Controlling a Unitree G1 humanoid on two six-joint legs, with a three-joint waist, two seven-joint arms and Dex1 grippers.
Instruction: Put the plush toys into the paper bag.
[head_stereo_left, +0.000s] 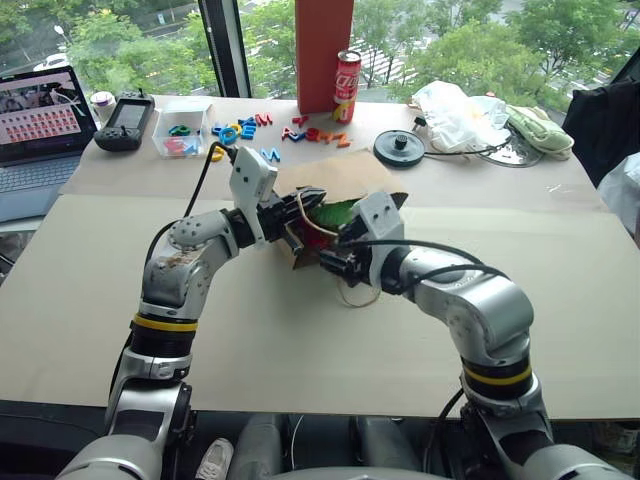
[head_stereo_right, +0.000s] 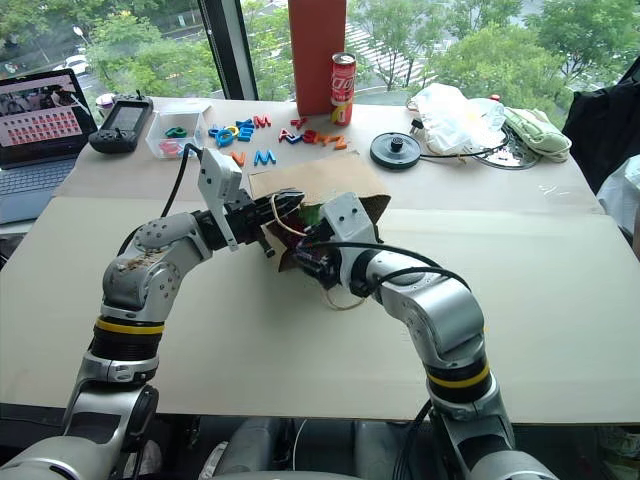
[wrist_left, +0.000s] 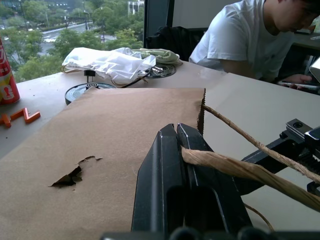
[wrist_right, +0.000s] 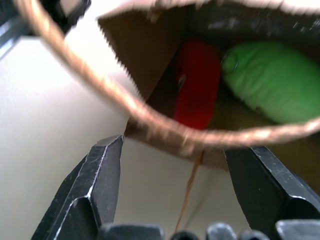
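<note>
Behind paper bag (head_stereo_left: 340, 180): plastic letters (head_stereo_left: 300, 130), soda can (head_stereo_left: 347, 86). Left gripper (wrist_left: 177, 145) pinches twine handle (wrist_left: 240, 170); right gripper (wrist_right: 172, 165) spread.

Both plush toys (wrist_right: 240, 85) inside paper bag (wrist_left: 110, 140), apparently lying on table (head_stereo_left: 300, 340), can (head_stereo_left: 347, 85) behind

Brown paper bag (wrist_left: 110, 150), beige twine handle (wrist_left: 240, 170). Inside showing bright green plush toy (wrist_right: 272, 80) and red plush toy (wrist_right: 197, 85). Black fingers on left gripper (wrist_left: 177, 145) and right gripper (wrist_right: 185, 165). Red soda can (head_stereo_left: 347, 86), orange-red tall box (head_stereo_left: 323, 50), multicoloured plastic letters (head_stereo_left: 250, 128), white plastic bag (head_stereo_left: 455, 112), tan table covering (head_stereo_left: 300, 350).
</note>
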